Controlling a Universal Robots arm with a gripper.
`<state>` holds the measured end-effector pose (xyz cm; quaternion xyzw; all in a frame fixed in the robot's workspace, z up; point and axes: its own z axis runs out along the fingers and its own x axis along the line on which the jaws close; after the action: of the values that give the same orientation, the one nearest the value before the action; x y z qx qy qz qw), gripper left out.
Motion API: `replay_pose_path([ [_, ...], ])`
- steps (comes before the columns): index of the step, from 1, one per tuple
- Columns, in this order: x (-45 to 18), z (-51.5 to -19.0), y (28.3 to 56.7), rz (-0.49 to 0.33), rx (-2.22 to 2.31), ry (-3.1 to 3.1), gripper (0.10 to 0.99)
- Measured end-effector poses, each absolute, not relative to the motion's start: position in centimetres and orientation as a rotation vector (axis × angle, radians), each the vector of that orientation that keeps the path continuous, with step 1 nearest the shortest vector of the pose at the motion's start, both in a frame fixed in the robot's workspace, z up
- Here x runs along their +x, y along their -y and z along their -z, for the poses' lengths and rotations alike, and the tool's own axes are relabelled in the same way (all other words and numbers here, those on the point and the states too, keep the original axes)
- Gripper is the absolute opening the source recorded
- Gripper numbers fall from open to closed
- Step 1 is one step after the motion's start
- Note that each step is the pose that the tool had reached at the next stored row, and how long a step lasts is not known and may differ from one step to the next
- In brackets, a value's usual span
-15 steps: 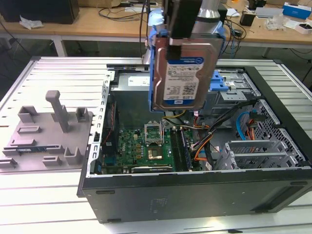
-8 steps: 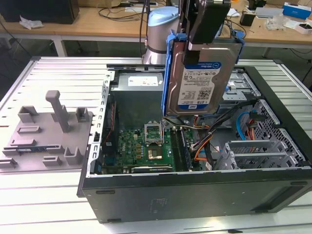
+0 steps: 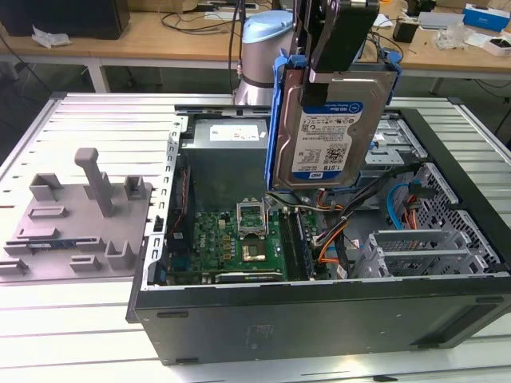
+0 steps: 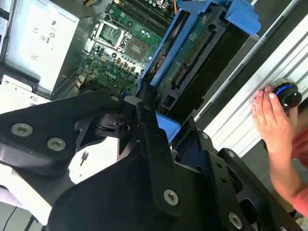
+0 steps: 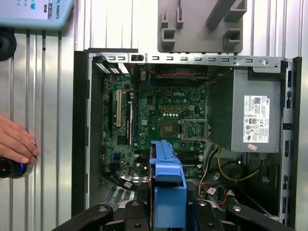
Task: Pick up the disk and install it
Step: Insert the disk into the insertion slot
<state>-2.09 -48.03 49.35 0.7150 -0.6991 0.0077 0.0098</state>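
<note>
One gripper (image 3: pixel 315 84): clamped tight on the disk (image 3: pixel 339 128), pinching it near the top edge.
Disk: up in the air, standing on edge, label side toward the exterior view, bright blue frame around it; right over the open computer case (image 3: pixel 319 315), and seemingly clear of the parts below.
Computer case: lying on its side on the table, lid off, insides open to the top.
Green board (image 3: pixel 239 239): flat on the case floor, under and just beside the disk's low edge.
Wires (image 3: pixel 393 209): orange and blue, bunched near the disk, toward the exterior view's right.
Grey plate (image 3: pixel 80 215): on the table outside the case, on the exterior view's left, well apart from the disk.
Hand (image 4: pixel 269 118): a person's, resting on the table beside the case, fingers on a small round knob (image 4: pixel 288 94) with a blue ring.
Task so far: pick-up done, judging by the lift; disk not yet in any slot.
Worry one: slipping. Small pinch on a big flat thing, so maybe a tilt or a drop onto the green board, with harm to both.
Worry two: catching. Blue frame close to the wires, so maybe a snag or a pulled plug.
Worry three: going in crooked, from bad lining up, and jamming on a metal edge.
Worry four: hand near the case, so maybe a bump from the arm.
</note>
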Motion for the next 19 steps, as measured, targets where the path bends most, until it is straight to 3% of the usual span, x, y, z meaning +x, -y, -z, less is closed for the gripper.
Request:
replay_pose_path([
  [19, -2.06, -49.34, 48.78, -0.024, 2.231, 2.184, 0.365],
])
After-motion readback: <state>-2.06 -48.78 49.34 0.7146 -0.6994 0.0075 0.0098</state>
